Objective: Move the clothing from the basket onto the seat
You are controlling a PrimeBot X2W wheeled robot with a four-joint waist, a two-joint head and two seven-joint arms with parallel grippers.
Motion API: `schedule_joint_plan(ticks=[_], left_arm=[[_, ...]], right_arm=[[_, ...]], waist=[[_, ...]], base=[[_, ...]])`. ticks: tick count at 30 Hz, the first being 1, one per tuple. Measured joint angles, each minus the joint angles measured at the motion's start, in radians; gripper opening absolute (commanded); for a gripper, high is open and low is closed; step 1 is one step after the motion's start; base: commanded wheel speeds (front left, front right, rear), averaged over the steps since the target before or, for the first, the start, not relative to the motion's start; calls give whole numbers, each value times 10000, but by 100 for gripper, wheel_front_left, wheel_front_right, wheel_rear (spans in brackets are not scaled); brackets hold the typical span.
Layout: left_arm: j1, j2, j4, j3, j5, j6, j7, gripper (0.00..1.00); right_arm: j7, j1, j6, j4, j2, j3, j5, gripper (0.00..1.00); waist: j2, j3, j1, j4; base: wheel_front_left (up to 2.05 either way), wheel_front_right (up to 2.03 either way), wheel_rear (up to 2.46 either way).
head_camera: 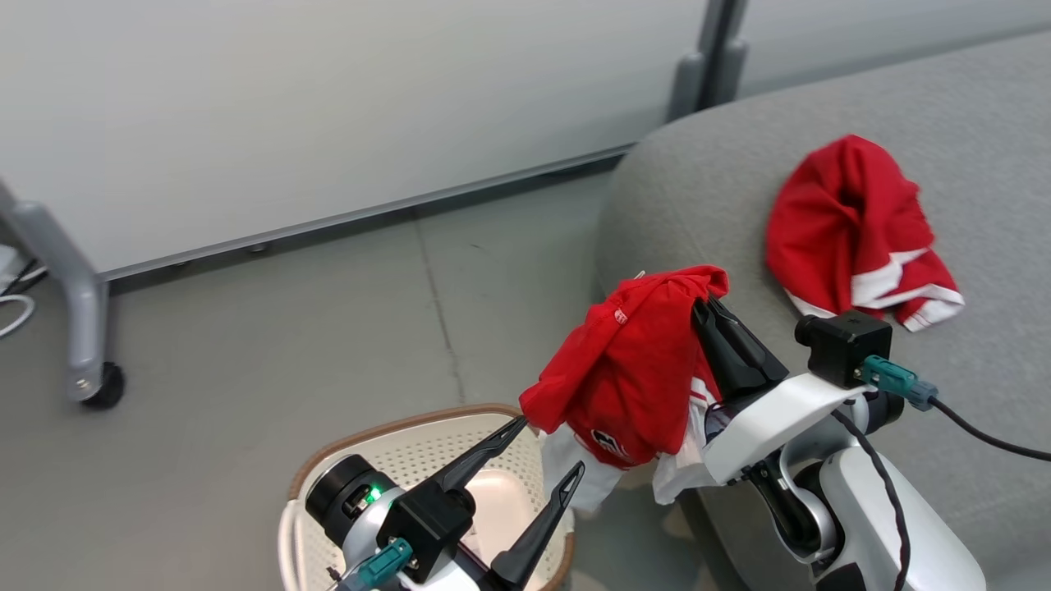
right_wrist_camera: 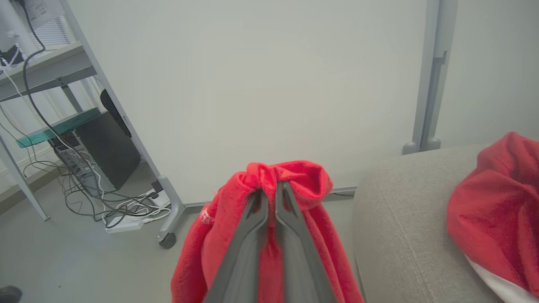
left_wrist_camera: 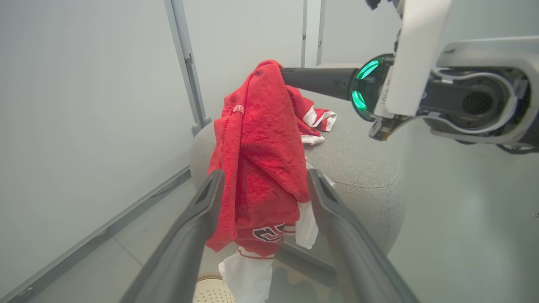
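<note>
The right gripper (head_camera: 704, 305) has its jaws pinched shut on a red garment (head_camera: 632, 369), which hangs in the air between the basket (head_camera: 386, 428) and the seat (head_camera: 698, 189). The left gripper (head_camera: 550, 446) hovers below, jaws spread wide, holding nothing. A second red garment (head_camera: 854, 222) lies on the seat.

Grey floor (head_camera: 246, 345), one thin seam (head_camera: 439, 304) running toward the wall. Pale wall panel (head_camera: 328, 98) behind, grey upright post (head_camera: 718, 49) at its right. Grey metal leg (head_camera: 70, 279) at left, standing on a black caster (head_camera: 105, 386). Right wrist view: black computer tower (right_wrist_camera: 107, 147) below a grey shelf (right_wrist_camera: 42, 69), tangled cables (right_wrist_camera: 92, 198) on the floor beside it, white power strip (right_wrist_camera: 126, 224) near the caster.
</note>
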Motion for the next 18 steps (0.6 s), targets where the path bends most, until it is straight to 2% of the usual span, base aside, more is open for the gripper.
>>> schedule_joint_plan(ticks=[12,18], left_arm=[[-211,242,-209,-107,69,-65,251,100],[-415,357,-410,-180,136,-100,445,100]], right_arm=[[-44,179,0,-437,107,-690,-102,0],[-221,-13,0,-562,174,-1058,-52,0]], waist=[[0,719,0,-1932],[0,1231,0,-2443]], base=[[0,0,0],[0,0,0]])
